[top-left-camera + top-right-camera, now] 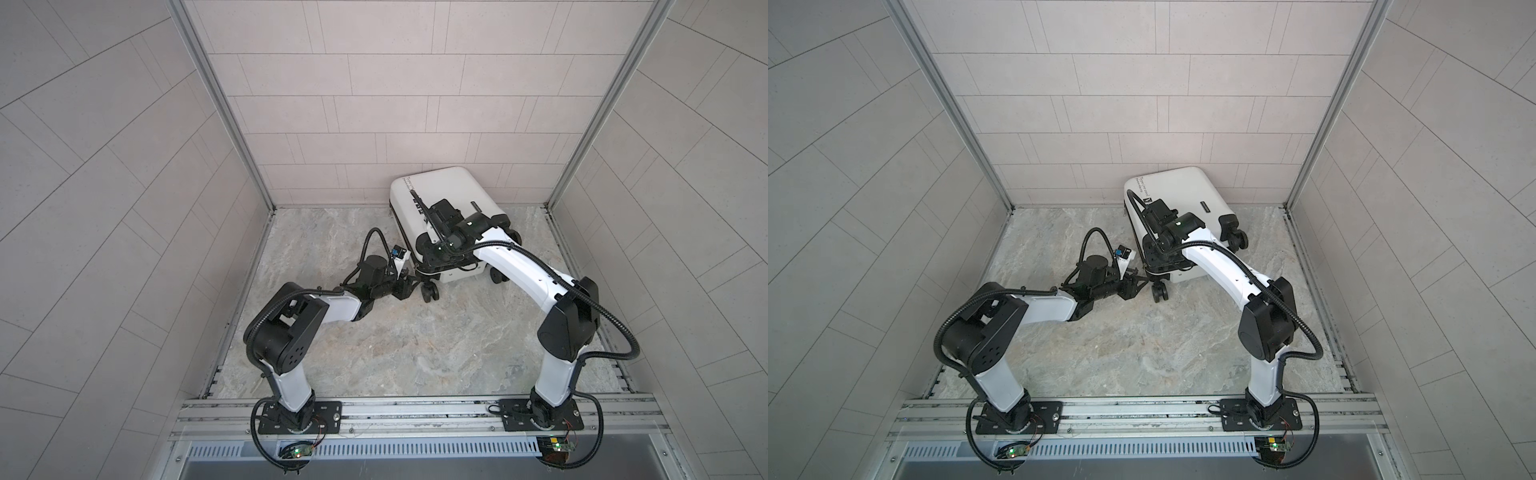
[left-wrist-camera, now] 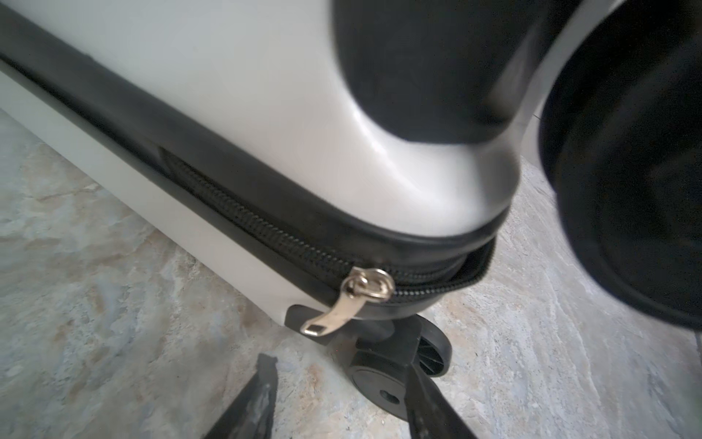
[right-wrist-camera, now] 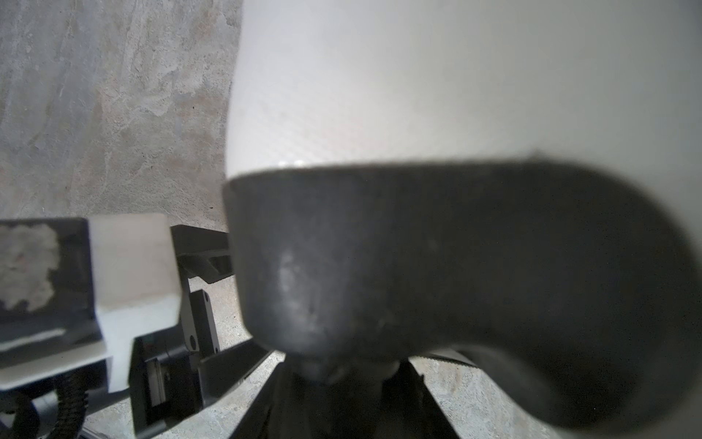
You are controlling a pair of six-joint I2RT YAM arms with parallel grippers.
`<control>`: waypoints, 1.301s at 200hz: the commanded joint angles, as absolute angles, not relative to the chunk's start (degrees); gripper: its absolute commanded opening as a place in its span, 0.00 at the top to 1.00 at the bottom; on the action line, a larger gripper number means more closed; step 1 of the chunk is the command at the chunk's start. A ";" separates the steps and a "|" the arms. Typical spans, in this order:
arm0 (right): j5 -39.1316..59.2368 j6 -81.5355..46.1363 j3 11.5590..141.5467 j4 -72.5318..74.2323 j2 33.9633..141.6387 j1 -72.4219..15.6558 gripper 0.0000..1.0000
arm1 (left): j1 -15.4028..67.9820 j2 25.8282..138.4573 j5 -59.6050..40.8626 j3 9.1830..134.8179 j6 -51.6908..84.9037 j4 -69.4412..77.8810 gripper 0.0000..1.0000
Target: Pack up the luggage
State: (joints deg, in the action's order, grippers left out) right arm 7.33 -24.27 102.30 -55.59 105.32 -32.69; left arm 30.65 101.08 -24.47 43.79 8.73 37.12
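Left end effector (image 2: 338, 355) apart, empty, near zipper pull (image 2: 336, 309) of luggage (image 2: 247, 95) — right end effector (image 3: 343, 374) grip unclear.

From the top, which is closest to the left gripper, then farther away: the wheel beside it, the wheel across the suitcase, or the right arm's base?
1. Floor wheel: right beside the left gripper, at the suitcase's near-left corner.
2. Right-side wheel: across the suitcase, at its right corner.
3. Right arm's base: farthest, on the front rail.
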 commanded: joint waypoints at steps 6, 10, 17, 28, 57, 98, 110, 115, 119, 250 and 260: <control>4.93 -24.89 103.36 -59.53 103.35 -32.45 0.78 | 28.72 102.73 -26.78 45.25 8.31 42.32 0.48; 4.88 -24.94 103.44 -59.58 103.37 -32.47 0.78 | 28.46 102.94 -27.19 45.43 8.48 42.55 0.48; 4.83 -24.92 103.54 -59.69 103.36 -32.48 0.78 | 28.07 103.24 -28.46 45.82 8.76 42.75 0.49; 4.75 -24.89 103.75 -59.86 103.36 -32.44 0.78 | 27.79 103.59 -30.33 46.66 8.62 42.19 0.50; 4.33 -24.78 104.23 -60.50 103.60 -32.47 0.78 | 27.95 104.17 -34.49 49.35 6.54 38.44 0.52; 4.31 -24.79 104.60 -61.07 104.05 -32.44 0.79 | 27.95 105.71 -36.30 51.76 4.88 36.21 0.52; 4.31 -24.78 104.70 -61.17 104.13 -32.51 0.79 | 27.95 106.04 -36.47 52.27 5.29 36.79 0.53; 4.31 -24.70 104.83 -61.28 104.20 -32.44 0.79 | 27.99 106.13 -36.56 52.53 5.55 37.07 0.54; 4.31 -24.70 104.85 -61.33 104.24 -32.50 0.79 | 28.03 106.14 -36.69 52.71 5.80 37.30 0.55; 4.92 -24.68 106.34 -61.42 105.29 -32.44 0.83 | 30.73 106.70 -31.62 54.93 8.85 39.73 0.80; 4.89 -24.63 106.59 -61.64 105.37 -32.48 0.84 | 30.76 106.56 -31.09 54.98 8.71 39.43 0.83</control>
State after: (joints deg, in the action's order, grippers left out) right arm 5.48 -23.00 104.05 -59.86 105.43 -32.23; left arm 30.35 106.04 -34.22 52.27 8.82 33.69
